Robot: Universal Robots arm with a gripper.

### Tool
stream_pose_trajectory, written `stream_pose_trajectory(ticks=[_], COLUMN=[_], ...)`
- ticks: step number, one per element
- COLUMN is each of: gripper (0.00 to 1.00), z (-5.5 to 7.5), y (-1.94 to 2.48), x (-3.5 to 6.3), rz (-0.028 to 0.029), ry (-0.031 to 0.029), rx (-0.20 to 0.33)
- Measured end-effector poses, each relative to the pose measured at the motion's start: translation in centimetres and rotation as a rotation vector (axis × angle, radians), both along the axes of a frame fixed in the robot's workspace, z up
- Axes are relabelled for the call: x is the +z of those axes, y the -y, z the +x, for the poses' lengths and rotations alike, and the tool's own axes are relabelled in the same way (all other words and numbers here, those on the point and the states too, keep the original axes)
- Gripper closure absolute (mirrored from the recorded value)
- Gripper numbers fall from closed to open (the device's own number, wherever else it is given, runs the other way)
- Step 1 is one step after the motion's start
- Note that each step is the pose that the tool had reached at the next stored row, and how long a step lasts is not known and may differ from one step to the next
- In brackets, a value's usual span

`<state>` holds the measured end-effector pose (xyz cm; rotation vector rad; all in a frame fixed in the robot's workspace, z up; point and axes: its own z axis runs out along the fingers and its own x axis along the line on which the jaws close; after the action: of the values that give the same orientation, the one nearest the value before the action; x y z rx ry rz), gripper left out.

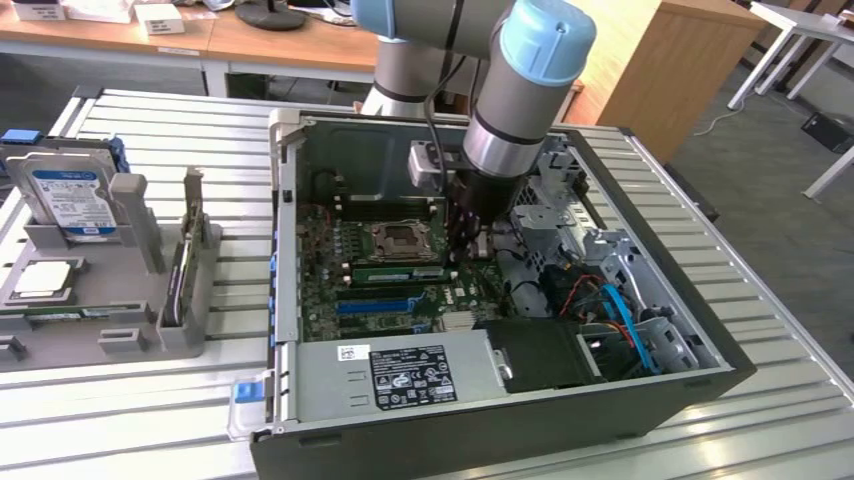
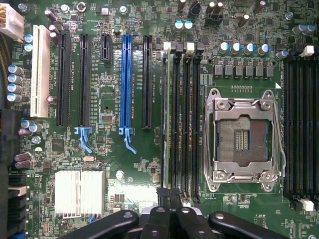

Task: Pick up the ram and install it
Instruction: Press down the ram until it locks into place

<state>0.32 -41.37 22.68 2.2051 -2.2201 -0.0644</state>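
In the exterior view, left to right: grey parts stand (image 1: 94, 320) with hard drive (image 1: 70, 200), open computer case (image 1: 441, 420), ram (image 1: 396, 275) seated on the motherboard (image 1: 347, 300), and clenched gripper (image 1: 463, 250) just above, holding nothing.

the computer case (image 1: 694, 385) lies open on the slatted table (image 1: 134, 420), the motherboard (image 1: 334, 290) inside it. the ram (image 1: 396, 273) sits in a slot beside the cpu socket (image 1: 398, 238). a parts holder (image 1: 134, 330) stands toward the exterior view's left edge, carrying a hard drive (image 1: 74, 200).
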Motion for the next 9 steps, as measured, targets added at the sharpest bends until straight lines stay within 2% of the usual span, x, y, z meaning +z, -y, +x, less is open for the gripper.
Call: stream_pose_trajectory(ticks=[9], gripper=[0.89], z=[0.0], y=[0.0], x=[-0.15], rz=[-0.0002], ry=[0.0], rx=[0.0])
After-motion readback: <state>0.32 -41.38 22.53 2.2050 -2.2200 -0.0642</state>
